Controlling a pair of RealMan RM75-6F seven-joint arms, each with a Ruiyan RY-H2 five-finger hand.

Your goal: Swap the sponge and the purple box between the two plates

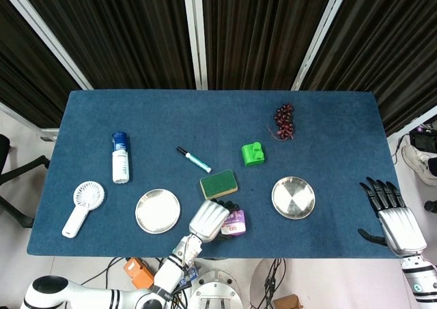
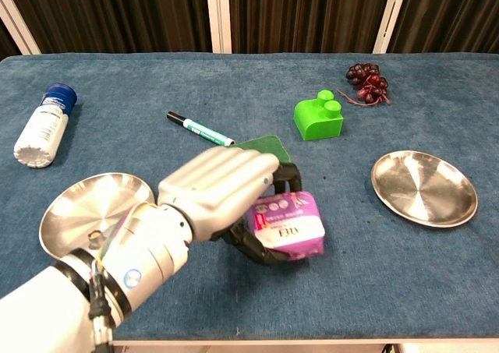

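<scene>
My left hand [image 1: 209, 221] [image 2: 218, 189] grips the purple box [image 1: 233, 223] [image 2: 287, 224] and carries it above the table, between the two plates. The left plate [image 1: 158, 211] [image 2: 82, 205] stands bare. Bare too is the right plate [image 1: 293, 197] [image 2: 423, 187]. The green-and-yellow sponge [image 1: 218, 183] lies on the cloth between the plates; in the chest view only the sponge's far corner [image 2: 265, 142] shows behind my hand. My right hand [image 1: 395, 217] hangs off the table's right edge with its fingers spread, holding nothing.
A green marker [image 1: 194, 159] [image 2: 199, 128] and a green toy block [image 1: 252, 153] [image 2: 318, 117] lie behind the sponge. A bunch of dark grapes [image 1: 284, 121] [image 2: 366, 82] is at the back right. A blue-capped bottle [image 1: 120, 157] [image 2: 43, 125] and a white fan [image 1: 82, 206] lie at the left.
</scene>
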